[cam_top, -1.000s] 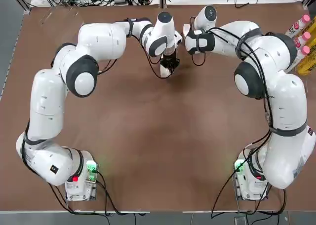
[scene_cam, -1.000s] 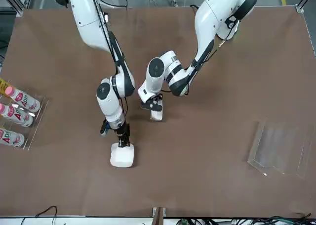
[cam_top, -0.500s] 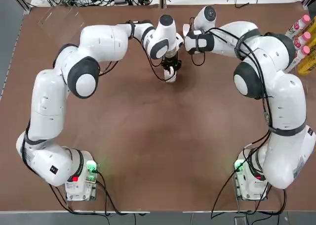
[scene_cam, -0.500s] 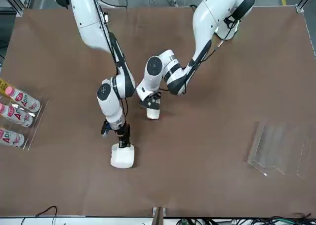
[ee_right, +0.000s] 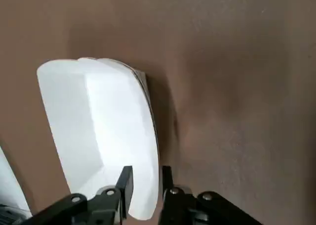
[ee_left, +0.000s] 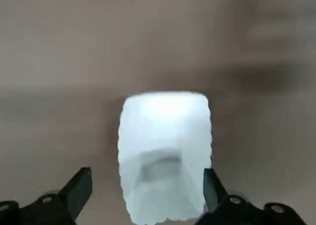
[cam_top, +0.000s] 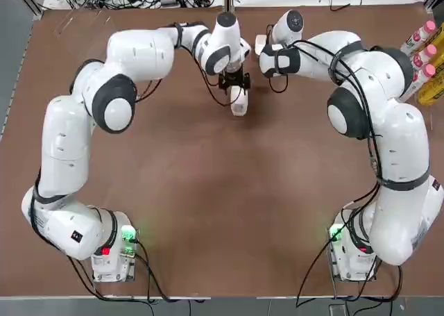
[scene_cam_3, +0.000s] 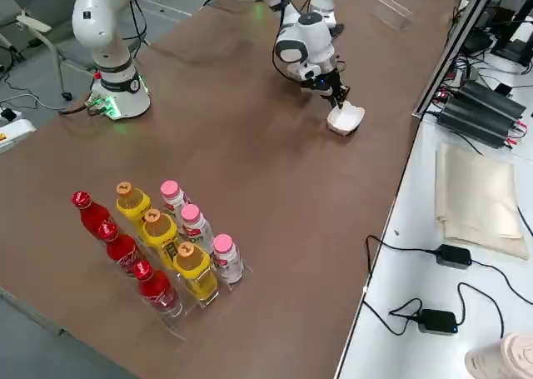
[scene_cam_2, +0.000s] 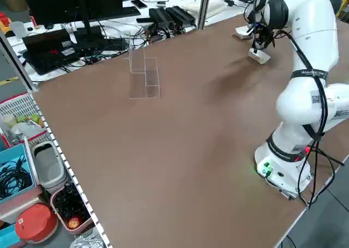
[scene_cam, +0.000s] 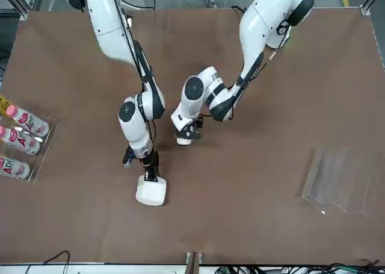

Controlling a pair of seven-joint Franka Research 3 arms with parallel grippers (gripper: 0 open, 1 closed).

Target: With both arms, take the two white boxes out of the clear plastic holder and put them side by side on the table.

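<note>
The smaller white box stands on the table, near its middle. My left gripper hangs just over it, open. In the left wrist view the box sits between the wide-spread fingers without touching them. The larger white box lies flat on the table nearer its far edge, with my right gripper at its rim. In the right wrist view the fingers are parted by a narrow gap around that box's edge. The clear plastic holder stands with nothing in it, off to the robot's left.
A clear rack of pink-capped, yellow and red bottles stands at the table's right edge. Cables, power bricks and folded cloth lie on the bench beyond the far edge. Both arm bases sit at the near edge.
My left gripper has opened and let go of the smaller box, which now stands on the table. My right gripper's jaws have parted slightly at the larger box.
</note>
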